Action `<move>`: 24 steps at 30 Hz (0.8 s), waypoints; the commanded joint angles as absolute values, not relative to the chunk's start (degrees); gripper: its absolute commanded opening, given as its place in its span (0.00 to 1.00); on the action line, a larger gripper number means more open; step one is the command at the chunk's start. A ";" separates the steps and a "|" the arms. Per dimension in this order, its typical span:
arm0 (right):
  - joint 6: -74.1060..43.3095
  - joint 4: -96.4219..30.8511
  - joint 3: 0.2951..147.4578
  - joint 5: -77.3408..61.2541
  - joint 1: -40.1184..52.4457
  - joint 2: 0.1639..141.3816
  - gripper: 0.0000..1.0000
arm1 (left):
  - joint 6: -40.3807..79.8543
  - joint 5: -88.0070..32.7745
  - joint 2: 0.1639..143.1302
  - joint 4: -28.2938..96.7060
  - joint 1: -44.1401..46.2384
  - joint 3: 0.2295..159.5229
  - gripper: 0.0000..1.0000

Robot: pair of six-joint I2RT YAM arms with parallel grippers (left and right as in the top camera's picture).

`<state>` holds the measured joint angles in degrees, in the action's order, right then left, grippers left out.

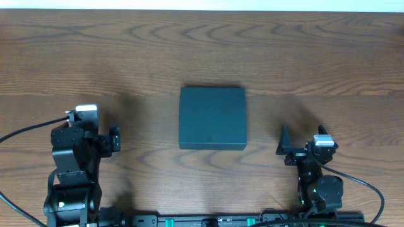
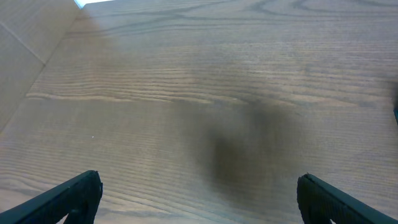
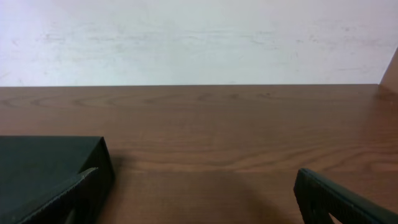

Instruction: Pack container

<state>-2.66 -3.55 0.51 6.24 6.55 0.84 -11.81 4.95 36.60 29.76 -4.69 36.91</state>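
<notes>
The container [image 1: 212,118] is a dark teal-black square box, lid shut, lying flat at the middle of the wooden table. In the right wrist view its corner [image 3: 43,165] shows at the lower left. My left gripper [image 1: 115,140] sits to the left of the box, level with it; it is open and empty, its fingers [image 2: 199,196] wide apart over bare wood. My right gripper [image 1: 283,144] sits to the right of the box, open and empty, its fingers [image 3: 199,196] spread, the left one close to the box's side.
The wooden table [image 1: 202,50] stretches behind and to both sides of the box. A white wall [image 3: 199,37] rises behind the table's far edge. Black cables [image 1: 25,132] run from both grippers out to the sides.
</notes>
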 commanded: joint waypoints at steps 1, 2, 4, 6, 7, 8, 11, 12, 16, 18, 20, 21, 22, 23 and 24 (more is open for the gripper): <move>-3.81 -3.64 0.32 7.05 6.42 0.27 0.99 | -11.07 5.63 36.60 29.67 -4.54 36.84 0.98; -3.81 -3.64 0.32 7.05 6.42 0.27 0.99 | -11.07 5.63 36.60 29.67 -4.54 36.84 0.99; -3.81 -3.64 0.32 7.05 6.42 0.27 0.99 | -11.07 5.63 36.60 29.67 -4.54 36.84 0.98; -3.81 -3.64 0.32 7.05 6.42 0.27 0.99 | -11.07 5.63 36.60 29.67 -4.54 36.84 0.98; -3.81 -3.64 0.32 7.05 6.42 0.27 0.99 | -11.07 5.63 36.60 29.67 -4.54 36.84 0.98; -3.81 -3.64 0.32 7.05 6.42 0.27 0.99 | -11.07 5.63 36.60 29.67 -4.54 36.84 0.99; -3.81 -3.64 0.32 7.05 6.42 0.27 0.99 | -11.07 5.63 36.01 29.74 -4.54 36.80 0.98; -3.81 -3.64 0.32 7.05 6.42 0.27 0.99 | -11.11 5.63 34.94 29.98 -4.51 36.80 0.99; -3.81 -3.64 0.32 7.05 6.42 0.27 0.99 | -8.97 1.21 27.22 34.46 -3.22 36.71 0.99; -3.81 -3.64 0.32 7.05 6.42 0.27 0.99 | -7.97 -3.49 22.44 36.62 -1.80 36.23 0.98; -3.81 -3.64 0.32 7.05 6.42 0.27 0.99 | -7.14 -8.27 17.52 37.08 0.08 34.61 0.98; -3.81 -3.64 0.32 7.05 6.42 0.27 0.99 | -6.63 -9.80 15.35 36.95 0.95 33.54 0.98; -3.81 -3.64 0.32 7.05 6.42 0.27 0.99 | -5.80 -11.16 12.84 36.58 2.02 32.08 0.99; -3.81 -3.64 0.32 7.05 6.42 0.27 0.99 | -4.99 -11.44 11.20 35.94 2.72 30.92 0.98; -3.81 -3.64 0.32 7.05 6.42 0.27 0.99 | -3.86 -11.38 9.06 34.39 3.53 29.08 0.98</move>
